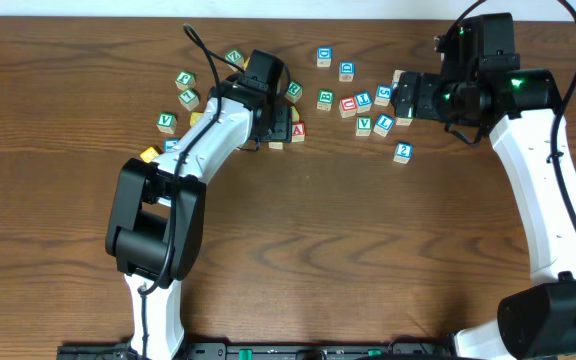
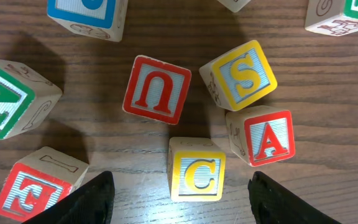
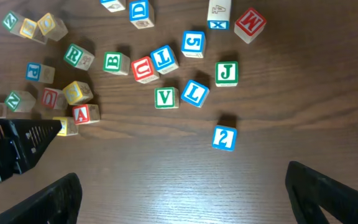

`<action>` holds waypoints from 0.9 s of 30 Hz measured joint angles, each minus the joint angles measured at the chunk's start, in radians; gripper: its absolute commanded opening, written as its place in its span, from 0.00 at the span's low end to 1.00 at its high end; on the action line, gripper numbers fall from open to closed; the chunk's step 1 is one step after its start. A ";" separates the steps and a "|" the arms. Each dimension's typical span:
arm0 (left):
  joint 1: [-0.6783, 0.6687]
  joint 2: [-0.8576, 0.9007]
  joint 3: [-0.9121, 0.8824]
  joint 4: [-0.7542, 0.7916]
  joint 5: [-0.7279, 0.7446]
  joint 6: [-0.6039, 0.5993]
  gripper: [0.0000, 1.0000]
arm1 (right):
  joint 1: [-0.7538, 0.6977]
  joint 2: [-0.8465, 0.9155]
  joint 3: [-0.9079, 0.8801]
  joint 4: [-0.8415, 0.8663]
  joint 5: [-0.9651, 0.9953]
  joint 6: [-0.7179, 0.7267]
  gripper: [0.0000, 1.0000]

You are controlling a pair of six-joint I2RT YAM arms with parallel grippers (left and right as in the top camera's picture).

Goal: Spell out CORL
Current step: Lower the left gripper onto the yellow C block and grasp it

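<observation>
My left gripper (image 2: pixel 180 208) is open low over the table, and a yellow C block (image 2: pixel 196 169) lies just ahead of its fingertips, between them. Around it are a red U block (image 2: pixel 157 89), a yellow S block (image 2: pixel 241 74) and a red A block (image 2: pixel 263 137). In the overhead view the left gripper (image 1: pixel 271 125) covers this cluster. My right gripper (image 3: pixel 185 199) is open and empty above bare wood, at the right of the overhead view (image 1: pixel 408 97). A green R block (image 3: pixel 78 56), a blue L block and a blue T block lie ahead of it. I see no O block.
Other blocks are scattered: green B (image 3: pixel 115 62), a red block (image 3: pixel 143 70), green V (image 3: pixel 166 98), green J (image 3: pixel 226 73), blue 2 (image 3: pixel 224 138), red M (image 3: pixel 250 25). A green N block (image 2: pixel 5 96) lies left of the left gripper. More blocks sit at the overhead's upper left (image 1: pixel 183 85).
</observation>
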 measured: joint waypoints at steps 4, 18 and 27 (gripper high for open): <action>0.000 0.005 0.000 0.022 0.000 0.000 0.68 | 0.000 0.000 0.000 -0.003 0.001 0.000 0.99; 0.000 0.081 -0.001 0.046 -0.031 -0.002 0.48 | 0.000 0.000 0.000 -0.023 0.007 0.000 0.99; 0.000 0.081 -0.001 0.046 -0.033 -0.004 0.42 | 0.000 0.000 0.000 -0.024 0.011 0.000 0.99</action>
